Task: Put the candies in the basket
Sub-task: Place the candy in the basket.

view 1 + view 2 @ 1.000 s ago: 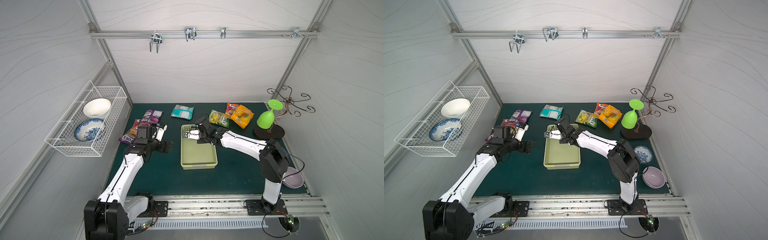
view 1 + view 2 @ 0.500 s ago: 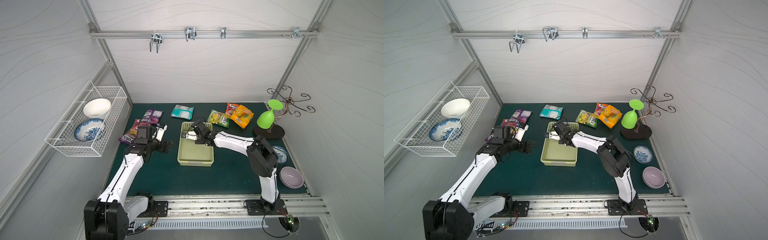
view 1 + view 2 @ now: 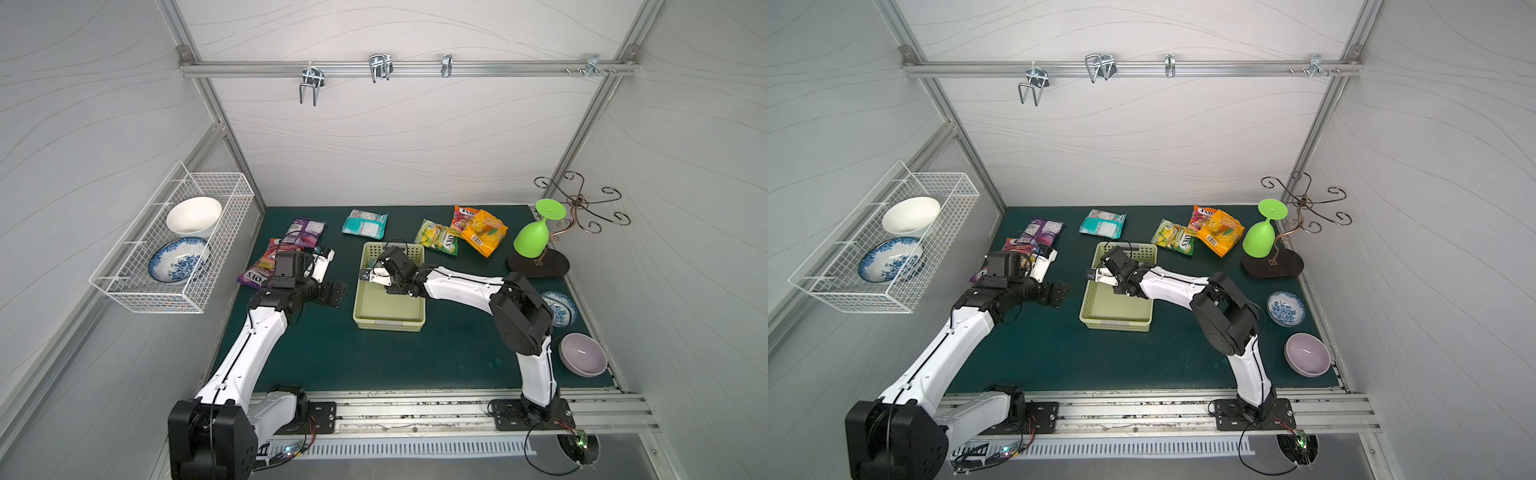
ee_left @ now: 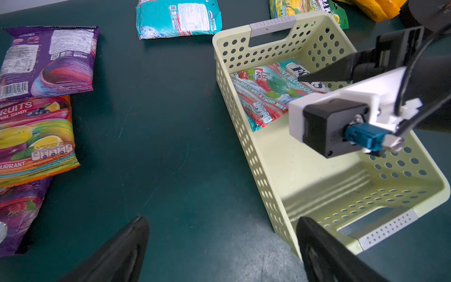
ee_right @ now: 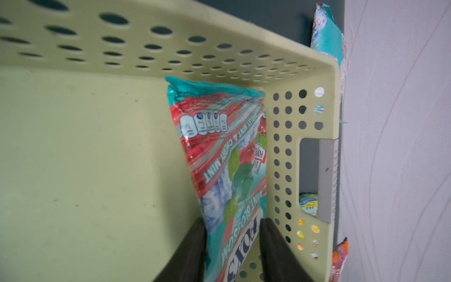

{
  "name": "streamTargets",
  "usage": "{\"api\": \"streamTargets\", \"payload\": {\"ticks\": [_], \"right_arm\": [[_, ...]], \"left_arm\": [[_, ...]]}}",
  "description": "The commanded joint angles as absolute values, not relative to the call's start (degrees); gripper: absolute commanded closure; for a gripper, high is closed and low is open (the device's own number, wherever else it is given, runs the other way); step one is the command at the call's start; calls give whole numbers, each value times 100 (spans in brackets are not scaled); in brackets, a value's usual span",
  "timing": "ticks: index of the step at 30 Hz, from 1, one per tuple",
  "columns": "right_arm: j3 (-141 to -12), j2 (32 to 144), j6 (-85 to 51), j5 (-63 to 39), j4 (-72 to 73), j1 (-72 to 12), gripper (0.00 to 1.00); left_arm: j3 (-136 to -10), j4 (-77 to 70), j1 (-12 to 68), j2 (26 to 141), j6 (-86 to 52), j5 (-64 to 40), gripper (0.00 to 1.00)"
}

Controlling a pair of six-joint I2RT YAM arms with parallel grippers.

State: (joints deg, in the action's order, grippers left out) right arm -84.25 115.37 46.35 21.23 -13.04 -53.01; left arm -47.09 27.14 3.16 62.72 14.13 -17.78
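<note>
The pale yellow-green basket sits mid-mat. My right gripper reaches into its far end, open. A teal and red candy bag rests between the parted fingers, leaning on the basket's end wall. My left gripper hovers wide open over bare mat left of the basket, holding nothing. More candies lie on the mat: purple, teal, yellow-green, orange, and a pile at the left.
A white wire basket on the left wall holds two bowls. At the right stand an upturned green glass on a dark base, a metal hook rack, a blue-patterned bowl and a lilac bowl.
My right gripper has moved left into the basket's far end and its jaws have parted around the teal bag. The basket has shifted slightly left. The left arm has stayed still.
</note>
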Motion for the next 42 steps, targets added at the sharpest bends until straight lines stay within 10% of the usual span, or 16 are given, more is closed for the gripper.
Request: {"api": "streamTargets", "payload": {"ticks": [1, 20, 42], "right_arm": [[-8475, 10938, 4000, 1664, -1689, -5270, 51], [-9589, 11620, -157, 1194, -3142, -5016, 41], [-10073, 12139, -641, 942, -3604, -4909, 39]], "left_arm": [[-4801, 2534, 334, 6284, 1380, -1901, 1], [-4912, 2616, 413, 6390, 1388, -1777, 1], [-4752, 2473, 479, 6495, 1503, -1670, 1]]}}
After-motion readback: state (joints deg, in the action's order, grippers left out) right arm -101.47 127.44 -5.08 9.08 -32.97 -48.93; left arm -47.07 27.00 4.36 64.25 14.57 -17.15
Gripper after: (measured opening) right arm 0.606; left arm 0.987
